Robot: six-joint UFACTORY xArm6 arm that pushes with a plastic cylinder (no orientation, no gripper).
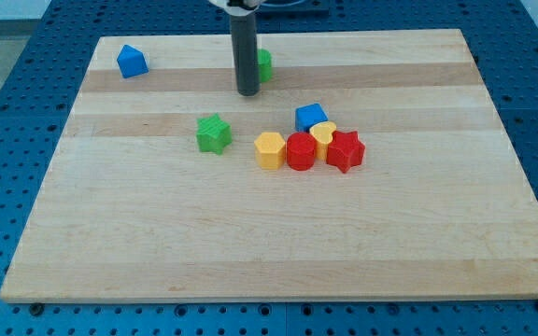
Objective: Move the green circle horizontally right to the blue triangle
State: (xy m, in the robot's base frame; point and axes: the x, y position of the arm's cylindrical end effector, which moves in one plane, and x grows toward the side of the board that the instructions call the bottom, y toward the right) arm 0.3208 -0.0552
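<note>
My tip, the bare lower end of a dark rod with nothing to open or grasp, rests on the wooden board in the upper middle of the frame. The green circular block sits just right of the rod, partly hidden behind it. The blue triangular block lies far off, upper left

Pale, smooth matt wooden board; dark matt rod; blocks look like plastic.
</note>
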